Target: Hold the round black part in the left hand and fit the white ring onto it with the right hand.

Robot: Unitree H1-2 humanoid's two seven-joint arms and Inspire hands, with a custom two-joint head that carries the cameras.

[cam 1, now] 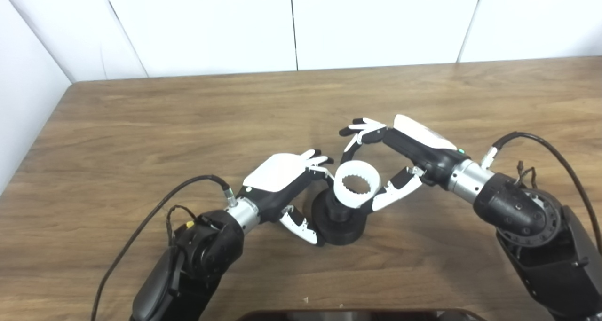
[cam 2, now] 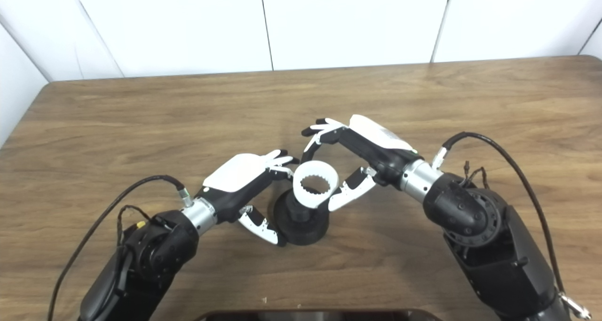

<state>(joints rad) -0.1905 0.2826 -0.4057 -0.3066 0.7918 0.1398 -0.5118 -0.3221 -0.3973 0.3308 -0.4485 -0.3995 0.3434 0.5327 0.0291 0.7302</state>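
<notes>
black part [cam 1: 339, 220] sits on wood table [cam 1: 141, 123] at centre, base flat. left hand [cam 1: 287, 182] curls round its left side, thumb at the base, fingers at the neck. white ring [cam 1: 357, 183], toothed inside, is held tilted by the right hand just above the part. right hand [cam 1: 400, 159] has fingers spread, thumb touching the ring's right edge.

A brown wood-grain table [cam 1: 141, 137] meets white wall panels [cam 1: 291, 25]. A round black plastic part [cam 1: 339, 220] stands directly on its surface, near the middle.
</notes>
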